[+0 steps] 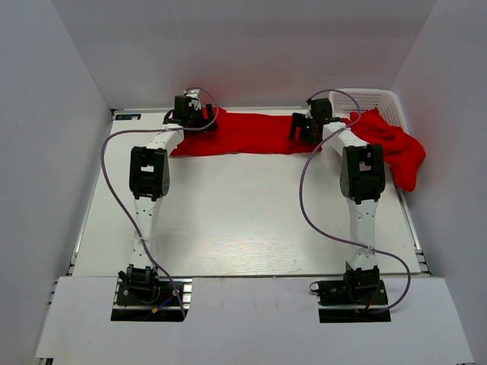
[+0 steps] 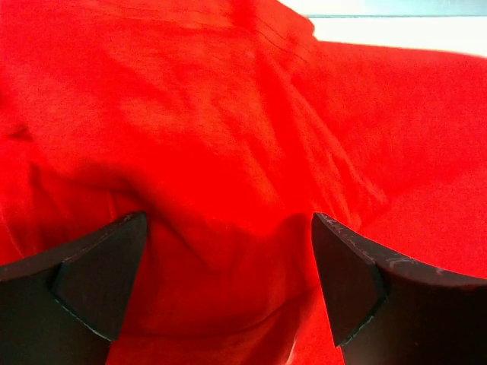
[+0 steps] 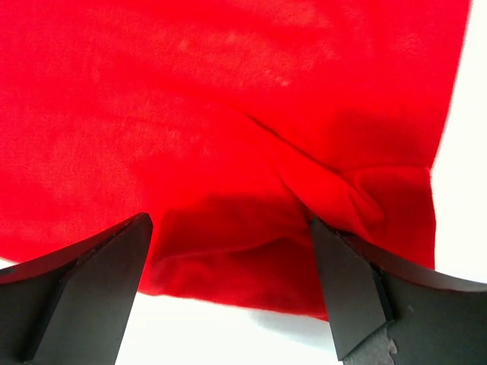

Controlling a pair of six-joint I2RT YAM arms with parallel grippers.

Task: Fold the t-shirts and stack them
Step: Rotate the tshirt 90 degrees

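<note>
A red t-shirt (image 1: 243,133) lies flat in a long strip across the far side of the table. My left gripper (image 1: 192,115) is at its left end, jaws open, red cloth (image 2: 228,167) filling the view between the fingers. My right gripper (image 1: 304,128) is at its right end, jaws open over the shirt's near edge (image 3: 251,228). More red shirts (image 1: 392,148) hang bunched over the near rim of the white basket (image 1: 373,99) at the far right.
White walls close in the table on the left, the back and the right. The white table top (image 1: 251,213) stretches from the shirt to the arm bases.
</note>
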